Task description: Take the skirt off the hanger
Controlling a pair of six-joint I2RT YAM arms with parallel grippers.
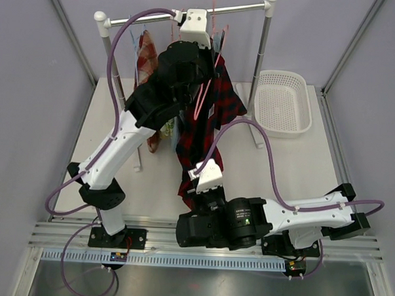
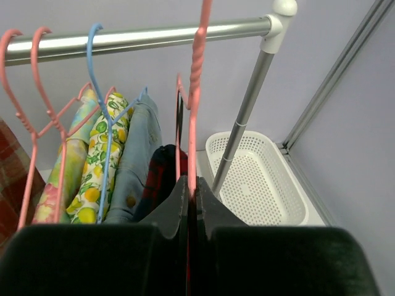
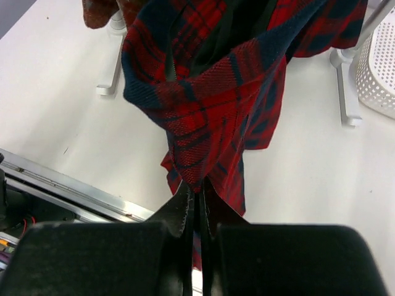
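A red-and-navy plaid skirt (image 1: 205,132) (image 3: 216,92) hangs from a pink hanger (image 2: 197,92) (image 1: 203,99) just below the rail (image 2: 154,36). In the left wrist view my left gripper (image 2: 192,188) is shut on the hanger's twisted stem, under its hook. The hook's top runs out of that view. My right gripper (image 3: 199,188) (image 1: 199,181) sits low near the table's front and is shut on a fold of the skirt above its bottom edge. The cloth is drawn into a point between its fingers. The hanger's clips are hidden by fabric and by the left arm.
Other garments hang on the rail to the left: a lemon-print piece (image 2: 99,166), a denim piece (image 2: 136,166) and a checked one (image 1: 147,54), on pink and blue hangers. A white perforated basket (image 1: 282,74) (image 2: 213,140) stands right of the rack post (image 1: 259,78).
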